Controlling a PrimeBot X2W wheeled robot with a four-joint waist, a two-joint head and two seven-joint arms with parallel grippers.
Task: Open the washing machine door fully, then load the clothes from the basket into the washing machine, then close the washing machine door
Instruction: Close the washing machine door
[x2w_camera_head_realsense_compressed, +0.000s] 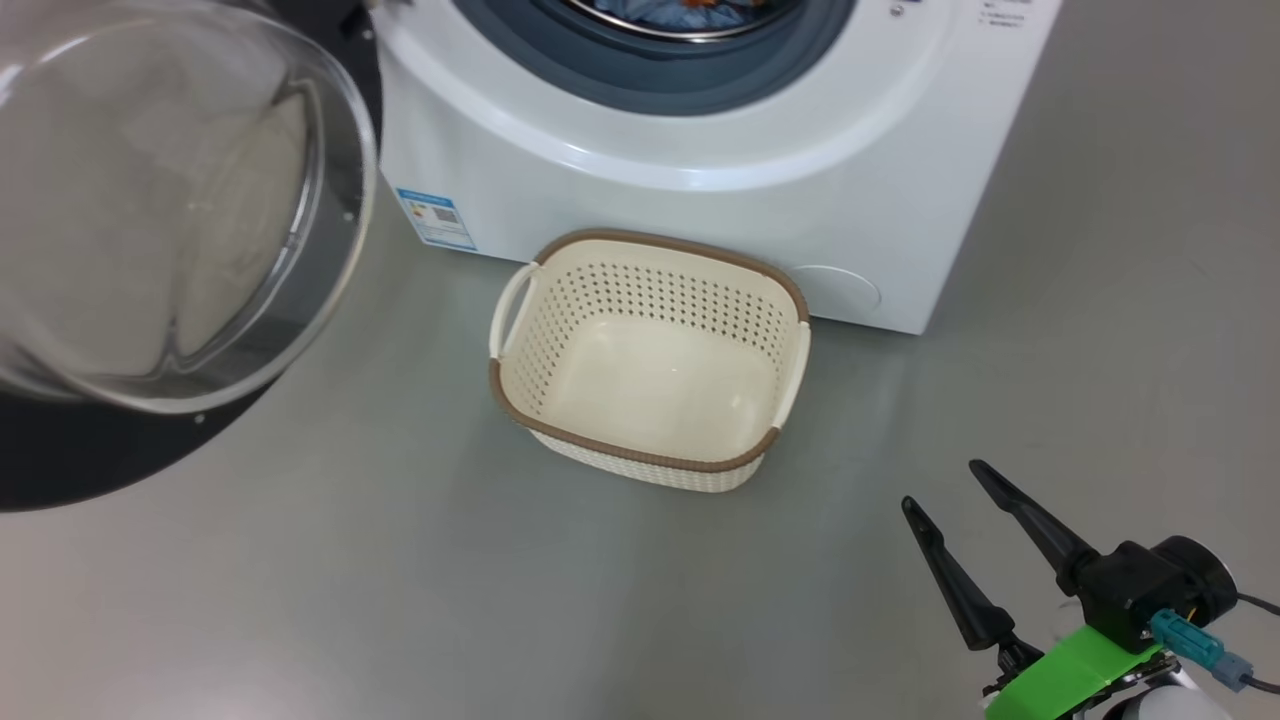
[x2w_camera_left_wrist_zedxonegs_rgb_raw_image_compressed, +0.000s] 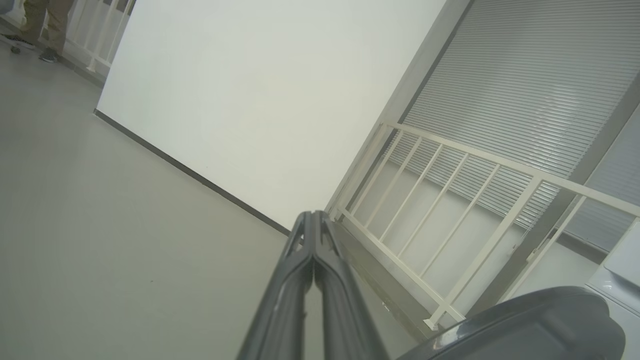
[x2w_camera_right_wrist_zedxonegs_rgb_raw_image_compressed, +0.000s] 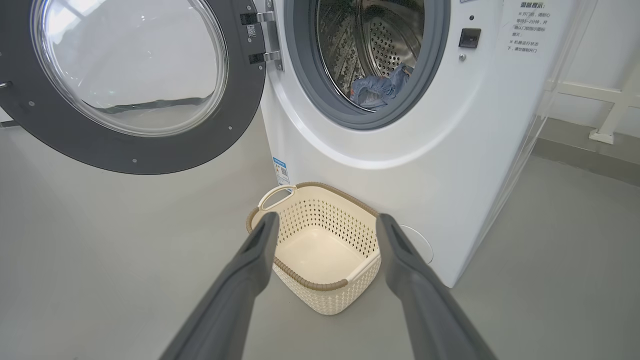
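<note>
our right hand (x2w_camera_head_realsense_compressed: 940, 483) hangs wide open, holding nothing, since the one basket (x2w_camera_head_realsense_compressed: 650, 300) just ahead of it is empty; clothes (x2w_camera_right_wrist_zedxonegs_rgb_raw_image_compressed: 372, 90), one heap we can count, lie beyond in the washing machine (x2w_camera_head_realsense_compressed: 700, 200). one door (x2w_camera_right_wrist_zedxonegs_rgb_raw_image_compressed: 125, 150) stands wide off its left, not yet shut. left hand (x2w_camera_left_wrist_zedxonegs_rgb_raw_image_compressed: 312, 215) pinched together, empty

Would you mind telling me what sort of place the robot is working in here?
Probably a laundry test area in an indoor hall rather than a home: a washing machine stands on a grey floor, with a white railing and slatted shutter nearby.
</note>
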